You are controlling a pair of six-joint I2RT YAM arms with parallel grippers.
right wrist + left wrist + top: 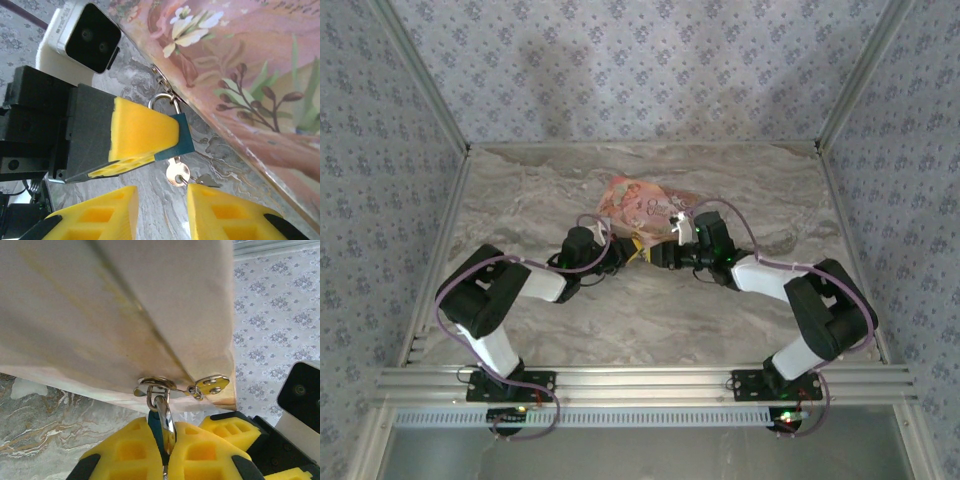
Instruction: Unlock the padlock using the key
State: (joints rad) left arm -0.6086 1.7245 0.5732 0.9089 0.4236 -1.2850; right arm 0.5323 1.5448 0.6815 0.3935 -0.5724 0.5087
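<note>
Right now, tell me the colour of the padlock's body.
Dark teal-blue. The padlock shows best in the right wrist view.

The padlock (183,140) had a matt blue body and a polished metal shackle; the key (177,173) was shiny silvery metal, the pads (142,132) matt yellow foam, the box (240,75) smooth and faintly glossy, the table (650,310) marble-veined.

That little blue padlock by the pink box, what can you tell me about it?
The padlock is tiny, with a teal-blue body and a silvery metal shackle hooked through a ring at the box edge. The left tool clamps its body between yellow pads. A small silvery key sticks out of its other end.
</note>
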